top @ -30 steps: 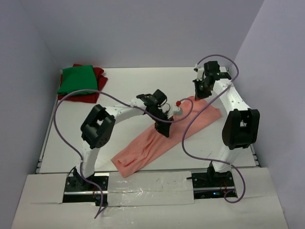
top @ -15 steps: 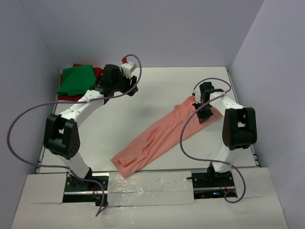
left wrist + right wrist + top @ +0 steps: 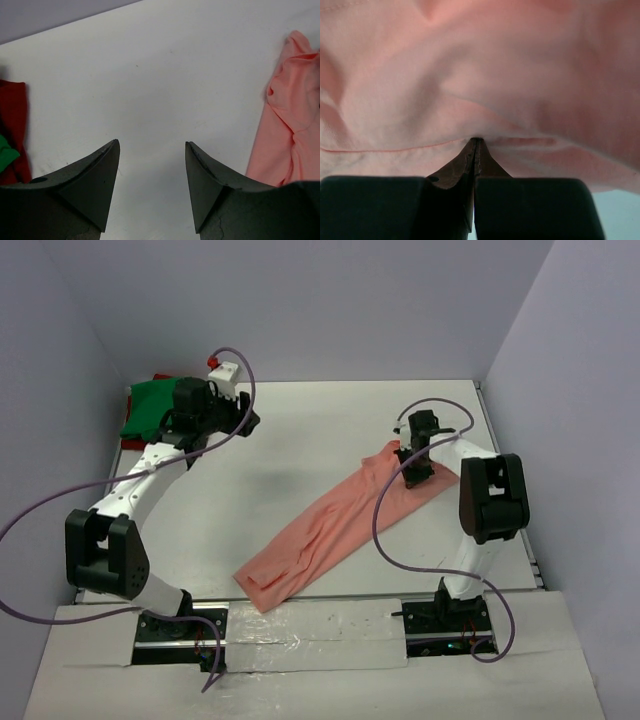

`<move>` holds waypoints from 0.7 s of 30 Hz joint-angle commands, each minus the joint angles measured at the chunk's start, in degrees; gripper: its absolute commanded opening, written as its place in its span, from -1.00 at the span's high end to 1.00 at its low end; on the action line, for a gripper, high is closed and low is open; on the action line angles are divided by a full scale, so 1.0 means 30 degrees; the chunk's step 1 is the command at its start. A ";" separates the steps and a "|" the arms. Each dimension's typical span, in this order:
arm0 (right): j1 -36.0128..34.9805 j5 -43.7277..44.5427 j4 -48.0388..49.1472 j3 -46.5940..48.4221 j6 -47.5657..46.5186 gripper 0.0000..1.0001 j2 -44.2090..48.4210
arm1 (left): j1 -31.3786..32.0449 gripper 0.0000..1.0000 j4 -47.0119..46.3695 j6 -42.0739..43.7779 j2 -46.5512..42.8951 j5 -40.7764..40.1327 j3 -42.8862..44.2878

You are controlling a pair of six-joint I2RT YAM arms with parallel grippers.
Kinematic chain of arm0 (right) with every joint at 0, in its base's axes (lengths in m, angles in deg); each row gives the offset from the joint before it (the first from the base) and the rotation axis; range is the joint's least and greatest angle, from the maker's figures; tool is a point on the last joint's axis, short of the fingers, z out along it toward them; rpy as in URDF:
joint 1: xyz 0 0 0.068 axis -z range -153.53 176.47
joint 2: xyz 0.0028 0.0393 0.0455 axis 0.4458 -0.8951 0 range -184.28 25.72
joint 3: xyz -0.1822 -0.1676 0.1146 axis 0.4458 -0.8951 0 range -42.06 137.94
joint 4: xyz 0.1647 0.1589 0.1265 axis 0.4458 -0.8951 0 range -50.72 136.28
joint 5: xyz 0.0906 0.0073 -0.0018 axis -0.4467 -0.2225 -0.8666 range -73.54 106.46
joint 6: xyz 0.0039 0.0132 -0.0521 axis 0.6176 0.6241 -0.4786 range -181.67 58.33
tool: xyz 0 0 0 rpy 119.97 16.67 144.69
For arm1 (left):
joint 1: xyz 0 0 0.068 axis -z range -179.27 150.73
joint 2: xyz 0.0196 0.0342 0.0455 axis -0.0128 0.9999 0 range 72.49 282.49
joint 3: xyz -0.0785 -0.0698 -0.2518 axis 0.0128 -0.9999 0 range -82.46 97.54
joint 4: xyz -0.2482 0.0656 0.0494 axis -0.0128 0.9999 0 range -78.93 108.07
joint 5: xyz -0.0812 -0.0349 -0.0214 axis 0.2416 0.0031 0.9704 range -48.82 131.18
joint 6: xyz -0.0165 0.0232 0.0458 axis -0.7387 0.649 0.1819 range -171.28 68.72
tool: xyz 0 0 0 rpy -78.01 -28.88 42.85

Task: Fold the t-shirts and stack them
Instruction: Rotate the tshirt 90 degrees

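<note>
The salmon-pink t-shirt [image 3: 330, 530] lies stretched in a long diagonal strip from the near middle of the table to the right. My right gripper [image 3: 417, 472] is low at the strip's far right end. In the right wrist view it [image 3: 476, 140] is shut on a fold of the pink cloth [image 3: 480, 65]. The green t-shirt [image 3: 150, 405] lies folded on the dark red one [image 3: 135, 443] at the back left corner. My left gripper [image 3: 247, 422] is just right of that stack, open and empty [image 3: 152, 145] above bare table. The pink shirt [image 3: 290, 125] shows at that view's right edge.
Grey walls close in the white table [image 3: 300, 440] on the left, back and right. Purple cables loop from both arms over the table. The dark red [image 3: 12, 125] and green [image 3: 6, 152] cloth edges show at the left of the left wrist view.
My left arm has swung from the middle of the pink shirt to the back left beside the stack. My right gripper has come down from the back onto the shirt's right end.
</note>
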 commanded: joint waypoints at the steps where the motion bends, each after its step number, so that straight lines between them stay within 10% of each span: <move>1: -0.0370 -0.0680 0.0250 0.1651 0.1255 1.00 -0.1728 | -0.0511 -0.28 -0.0587 -0.0016 -0.0985 0.1384 -0.0363; 11: -0.1162 0.0287 -0.0892 0.7829 0.2400 1.00 -0.5360 | -0.1655 -0.28 0.0263 0.0658 -0.1600 0.2530 -0.1066; 21: -0.2245 -0.0415 -0.7162 2.6131 0.3134 1.00 -1.4644 | -0.1978 -0.28 0.0672 0.1296 -0.2041 0.3144 -0.0833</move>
